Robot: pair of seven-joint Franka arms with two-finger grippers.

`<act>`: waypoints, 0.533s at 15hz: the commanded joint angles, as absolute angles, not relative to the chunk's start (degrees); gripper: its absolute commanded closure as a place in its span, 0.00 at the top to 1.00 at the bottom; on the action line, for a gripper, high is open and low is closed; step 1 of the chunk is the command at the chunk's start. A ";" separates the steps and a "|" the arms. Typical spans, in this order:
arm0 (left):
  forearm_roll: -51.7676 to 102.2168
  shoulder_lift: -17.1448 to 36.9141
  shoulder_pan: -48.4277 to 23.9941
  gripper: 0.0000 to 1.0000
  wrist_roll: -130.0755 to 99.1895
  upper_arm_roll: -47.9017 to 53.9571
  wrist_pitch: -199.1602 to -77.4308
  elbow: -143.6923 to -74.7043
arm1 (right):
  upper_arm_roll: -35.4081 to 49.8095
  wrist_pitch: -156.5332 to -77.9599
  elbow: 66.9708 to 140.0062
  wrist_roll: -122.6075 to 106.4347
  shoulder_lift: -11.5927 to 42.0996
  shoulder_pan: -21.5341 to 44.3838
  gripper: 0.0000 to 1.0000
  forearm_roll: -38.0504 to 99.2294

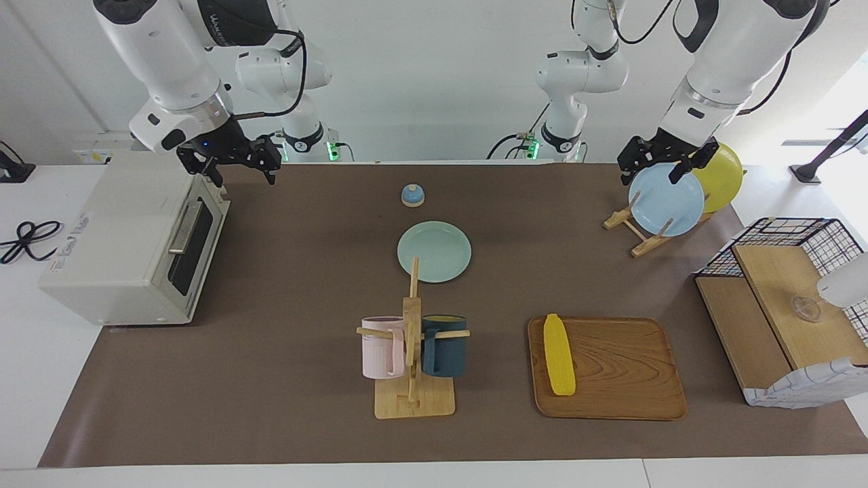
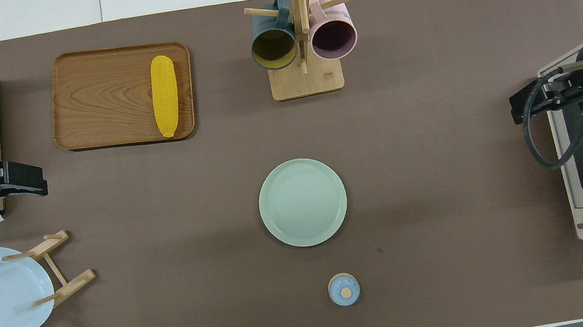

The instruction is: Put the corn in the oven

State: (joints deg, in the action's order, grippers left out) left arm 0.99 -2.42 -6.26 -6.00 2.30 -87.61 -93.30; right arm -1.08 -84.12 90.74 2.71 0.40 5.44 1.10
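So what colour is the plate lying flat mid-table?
Pale mint green plate, clearest in the overhead view.

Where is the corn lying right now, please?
The corn lies on the wooden tray, along its edge nearest the mug rack, toward the left arm's end of the table.

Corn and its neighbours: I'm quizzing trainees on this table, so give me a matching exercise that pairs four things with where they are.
Things:
1. corn
2. pink mug
3. light blue plate
4. oven

Places:
A. propped in the wooden plate rack
B. lying on the wooden tray
C. at the right arm's end of the table, door closed
D. hanging on the wooden mug tree

Pairs: 1-B, 2-D, 3-A, 4-C
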 commanded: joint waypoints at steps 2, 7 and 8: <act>0.00 -3.60 -6.06 1.00 -6.50 2.37 -87.80 -94.31 | -0.35 -84.90 92.46 3.52 -0.97 4.75 1.00 0.44; 0.00 -3.60 -6.15 1.00 -6.59 2.37 -87.89 -94.13 | -0.17 -84.64 92.46 3.60 -0.97 4.48 1.00 0.96; 0.00 -3.60 -6.24 1.00 -6.59 2.37 -87.89 -94.13 | -0.44 -84.64 92.46 3.52 -0.88 4.57 1.00 1.05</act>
